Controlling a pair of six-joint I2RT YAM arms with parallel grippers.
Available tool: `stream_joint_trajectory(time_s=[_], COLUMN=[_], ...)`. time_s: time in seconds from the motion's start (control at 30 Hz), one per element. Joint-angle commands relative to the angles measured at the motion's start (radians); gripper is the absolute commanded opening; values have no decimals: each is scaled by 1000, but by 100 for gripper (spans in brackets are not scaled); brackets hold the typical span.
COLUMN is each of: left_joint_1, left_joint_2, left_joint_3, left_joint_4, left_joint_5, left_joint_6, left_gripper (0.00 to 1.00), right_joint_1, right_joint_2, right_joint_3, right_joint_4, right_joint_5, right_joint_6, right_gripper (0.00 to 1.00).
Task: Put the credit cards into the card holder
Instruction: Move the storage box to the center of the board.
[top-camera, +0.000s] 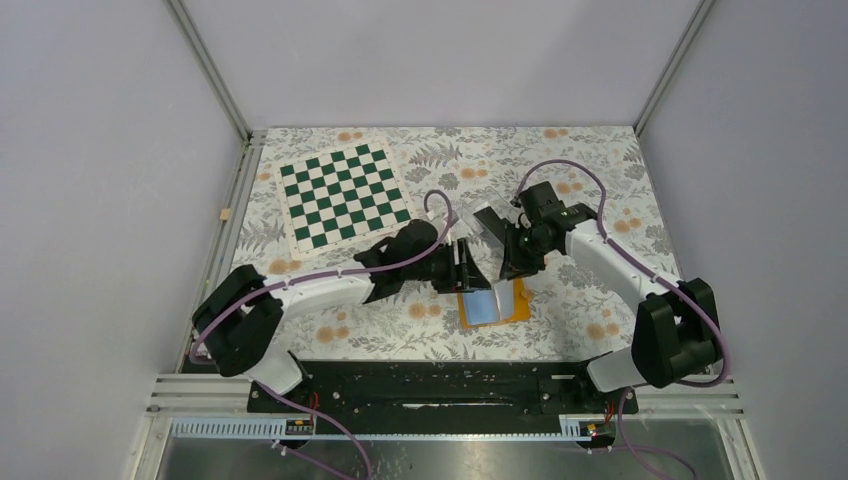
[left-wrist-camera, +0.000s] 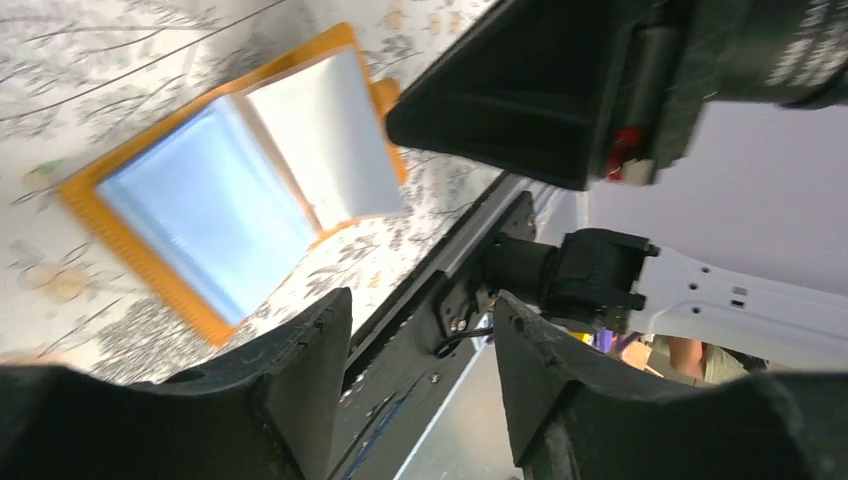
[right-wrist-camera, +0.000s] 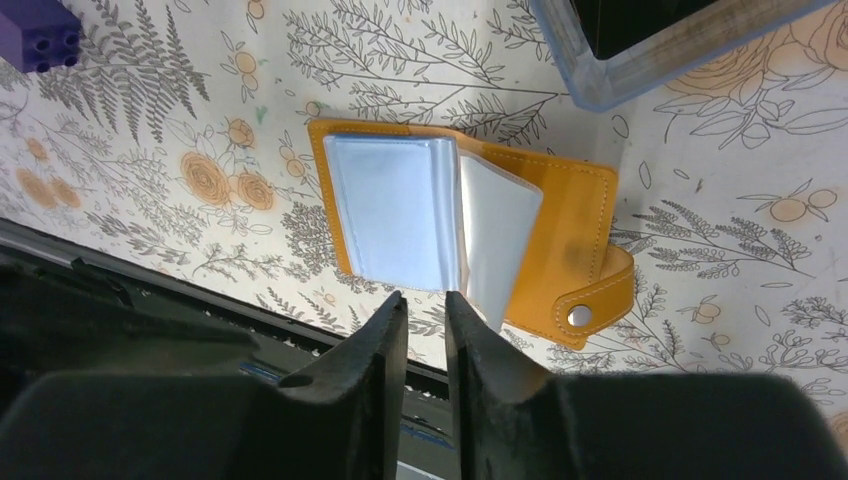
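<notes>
Near the middle of the table's (top-camera: 600, 170) near edge we see the orange card holder (top-camera: 492, 305) lying open, blue pockets up. Just beyond it, our left gripper (left-wrist-camera: 420, 298) is spread and empty, and the right gripper (right-wrist-camera: 425, 298) is barely parted and empty. A checkered mat (top-camera: 345, 195) lies toward the far left corner of the floral surface, and plain grey walls (top-camera: 420, 60) close us in.

card holder (right-wrist-camera: 575, 235): 1 | clear box (right-wrist-camera: 640, 72): 1 | chessboard (top-camera: 345, 195): 1 | purple block (right-wrist-camera: 35, 35): 1
</notes>
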Motion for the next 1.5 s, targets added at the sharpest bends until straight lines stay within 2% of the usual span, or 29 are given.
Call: stream_joint_trajectory(time_s=[0.0, 0.07, 0.17, 0.37, 0.53, 0.67, 0.77, 1.0, 1.17, 1.3, 1.47], left_joint_1=[34, 49, 68, 91, 92, 92, 92, 92, 92, 92, 92], left_joint_2=[-101, -150, -229, -355, -433, -476, -493, -498, -481, -470, -455], left_joint_3=[-77, -111, -138, -156, -187, -238, -274, -292, -260, -254, -249], left_joint_4=[11, -5, -67, -228, -294, -287, -276, -274, -310, -304, -300], left_joint_5=[-71, -93, -119, -161, -178, -176, -170, -165, -164, -160, -146], left_joint_6=[20, 28, 58, 134, 145, 121, 107, 109, 134, 135, 136], left_gripper=[56, 58, 61, 64, 64, 64, 64, 64, 64, 64, 65], right_joint_1=[-13, -39, -101, -212, -236, -236, -237, -237, -237, -237, -237], right_joint_2=[24, 32, 44, 139, 269, 356, 390, 429, 407, 344, 367], right_joint_3=[68, 92, 122, 198, 310, 374, 391, 397, 382, 347, 335], right_joint_4=[-14, -34, -37, -47, -109, -136, -139, -159, -178, -156, -145], right_joint_5=[12, 50, 51, 25, 36, 50, 61, 89, 101, 109, 107], right_joint_6=[11, 16, 31, 55, 44, 41, 29, 2, -23, -12, -6], right_gripper=[36, 49, 62, 71, 70, 65, 53, 41, 45, 55, 55])
